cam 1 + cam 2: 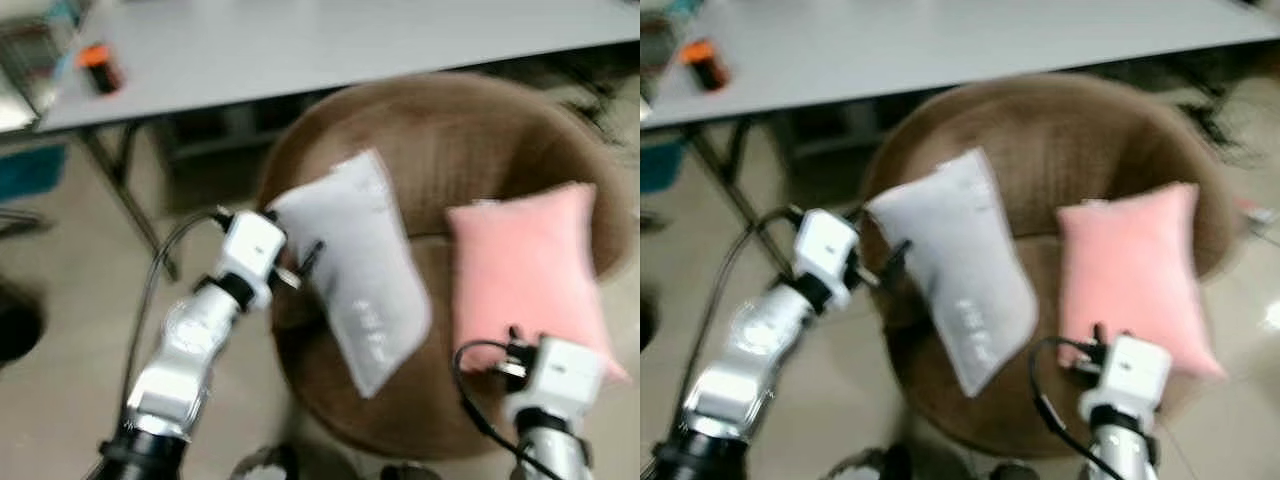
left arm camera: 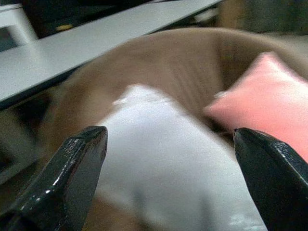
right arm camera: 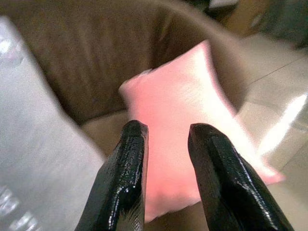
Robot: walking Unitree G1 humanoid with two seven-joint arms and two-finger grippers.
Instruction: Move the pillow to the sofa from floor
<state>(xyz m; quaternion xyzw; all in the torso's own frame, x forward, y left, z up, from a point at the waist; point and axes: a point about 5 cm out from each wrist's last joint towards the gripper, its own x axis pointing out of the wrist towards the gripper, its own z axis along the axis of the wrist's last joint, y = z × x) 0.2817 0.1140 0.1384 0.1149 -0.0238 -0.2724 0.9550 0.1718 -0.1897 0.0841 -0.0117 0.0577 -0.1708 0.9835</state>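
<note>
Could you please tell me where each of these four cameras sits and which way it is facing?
Left eye view: head, looking down at the brown sofa; both silver arms show.
Right eye view: head stereo twin, same scene.
Left wrist view: along the left gripper, fingers wide apart, toward the grey pillow.
Right wrist view: along the right gripper, a narrow gap between its fingers, toward the pink pillow.
Shared: both pillows and the sofa show in all four.
</note>
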